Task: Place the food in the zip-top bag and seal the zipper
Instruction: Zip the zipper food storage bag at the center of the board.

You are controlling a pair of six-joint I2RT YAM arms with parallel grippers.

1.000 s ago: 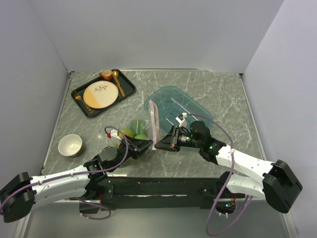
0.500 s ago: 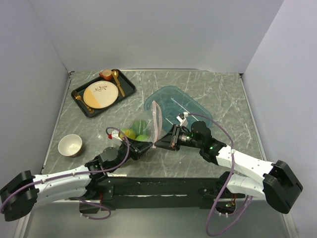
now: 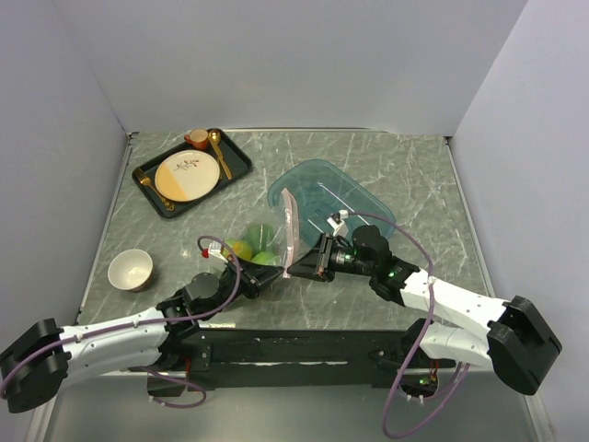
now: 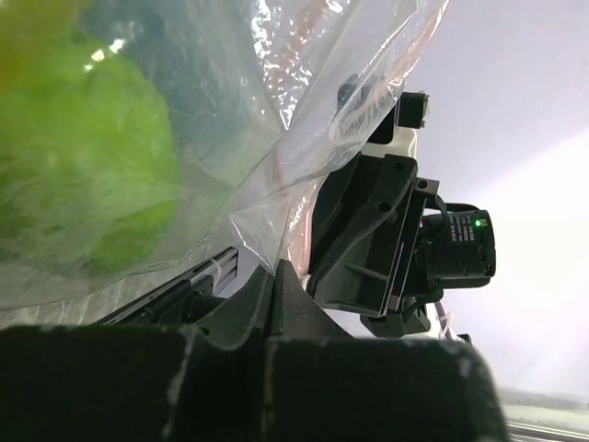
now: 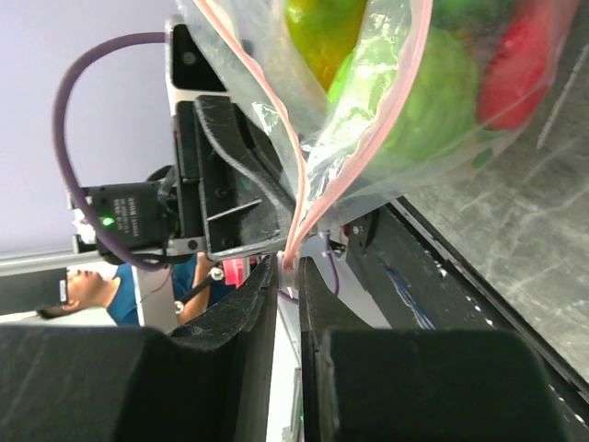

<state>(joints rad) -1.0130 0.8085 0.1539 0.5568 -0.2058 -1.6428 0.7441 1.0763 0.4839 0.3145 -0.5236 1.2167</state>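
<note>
A dark tray [image 3: 236, 160] sits at the far left of the grey marbled table [image 3: 414, 175], carrying a cream plate [image 3: 188, 175], an orange cup [image 3: 197, 139] and a gold spoon and fork. A white bowl [image 3: 131, 270] stands nearer, and a teal tub [image 3: 333, 191] lies centre-right.

In my left wrist view the food [image 4: 87, 175] is a green blur, cut off at 10 o'clock. In my right wrist view the bag [image 5: 363, 55] runs off at 12 o'clock.
</note>
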